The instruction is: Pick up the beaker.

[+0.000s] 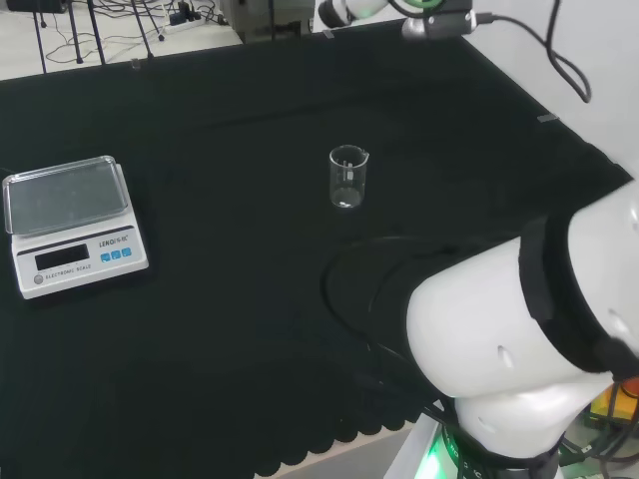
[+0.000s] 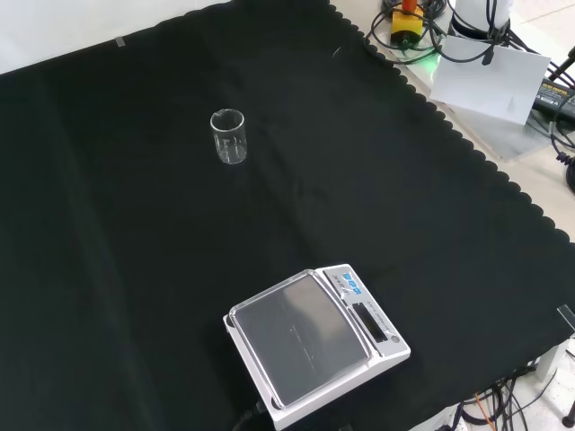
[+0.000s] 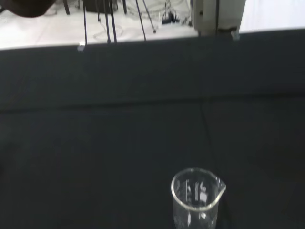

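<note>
A small clear glass beaker [image 1: 348,178] stands upright on the black cloth near the middle of the bench in the head view. It looks empty, and its spout shows at the rim. In the front view the beaker [image 2: 229,136] stands upper left of centre, alone on the cloth. The wrist view has the beaker [image 3: 197,198] close ahead and low in the picture, with nothing touching it. The arm's end with a green ring [image 1: 439,20] hangs at the head view's top edge, well away from the beaker.
A white electronic scale [image 1: 72,225] with a clear cover sits at the head view's left, near the front edge in the front view [image 2: 314,346]. The arm's big white link [image 1: 519,319] stands lower right. Cables and stand legs [image 3: 109,19] lie beyond the cloth's far edge.
</note>
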You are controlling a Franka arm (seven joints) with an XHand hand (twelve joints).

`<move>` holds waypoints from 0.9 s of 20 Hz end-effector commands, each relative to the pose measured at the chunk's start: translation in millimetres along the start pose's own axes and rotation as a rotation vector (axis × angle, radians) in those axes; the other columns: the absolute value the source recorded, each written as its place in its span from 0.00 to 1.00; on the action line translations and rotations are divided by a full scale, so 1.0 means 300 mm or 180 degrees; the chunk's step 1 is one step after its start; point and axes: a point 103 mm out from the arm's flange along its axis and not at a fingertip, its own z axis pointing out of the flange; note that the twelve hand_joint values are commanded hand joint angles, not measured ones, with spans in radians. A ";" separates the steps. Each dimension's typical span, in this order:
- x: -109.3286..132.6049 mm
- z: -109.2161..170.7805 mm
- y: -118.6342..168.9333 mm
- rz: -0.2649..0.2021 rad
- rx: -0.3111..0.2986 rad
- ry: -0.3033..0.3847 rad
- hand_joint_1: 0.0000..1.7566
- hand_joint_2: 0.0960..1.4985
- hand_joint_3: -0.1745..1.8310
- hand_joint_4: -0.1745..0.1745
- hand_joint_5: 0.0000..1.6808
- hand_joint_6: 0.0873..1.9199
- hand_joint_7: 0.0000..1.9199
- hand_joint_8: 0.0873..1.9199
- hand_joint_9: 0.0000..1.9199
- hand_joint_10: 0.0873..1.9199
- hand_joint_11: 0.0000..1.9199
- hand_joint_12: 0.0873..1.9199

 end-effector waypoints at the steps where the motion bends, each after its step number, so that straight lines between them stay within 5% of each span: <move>1: -0.117 0.289 0.244 -0.0068 0.0263 0.0094 0.36 0.48 0.15 0.73 0.00 0.00 0.00 0.10 0.00 0.39 0.00 0.51; 18: -0.145 0.597 0.285 -0.0116 0.0639 0.0354 0.36 0.48 0.15 0.75 0.00 0.00 0.00 0.07 0.00 0.36 0.00 0.48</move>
